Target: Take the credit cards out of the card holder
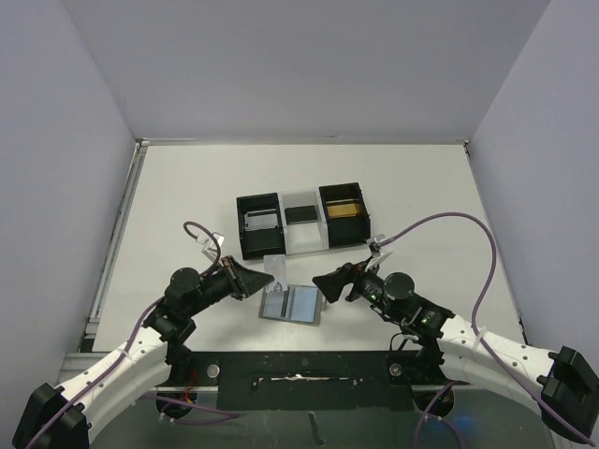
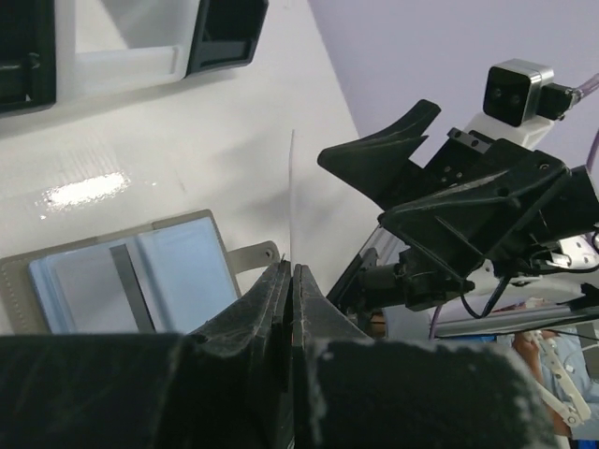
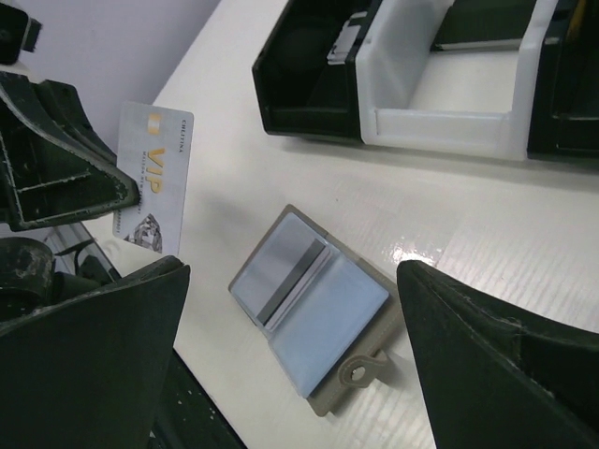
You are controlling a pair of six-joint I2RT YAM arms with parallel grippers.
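Note:
The grey card holder (image 1: 292, 305) lies open on the table between both grippers, its blue-grey inside facing up (image 3: 318, 301). A card with a dark stripe (image 3: 292, 271) sits in its left panel. My left gripper (image 1: 263, 282) is shut on a white credit card (image 3: 154, 178) printed "VIP", held upright over the far edge of the holder's left end. In the left wrist view that card (image 2: 292, 187) shows edge-on, rising from the shut jaws (image 2: 290, 267). My right gripper (image 1: 324, 286) hangs open above the holder's right side, its fingers (image 3: 103, 355) spread wide with nothing between them.
A black-and-white three-compartment tray (image 1: 281, 245) stands behind the holder. It holds a card in the left bay (image 1: 262, 222), a dark one in the middle (image 1: 301, 213) and a gold one on the right (image 1: 343, 210). Walls enclose the table.

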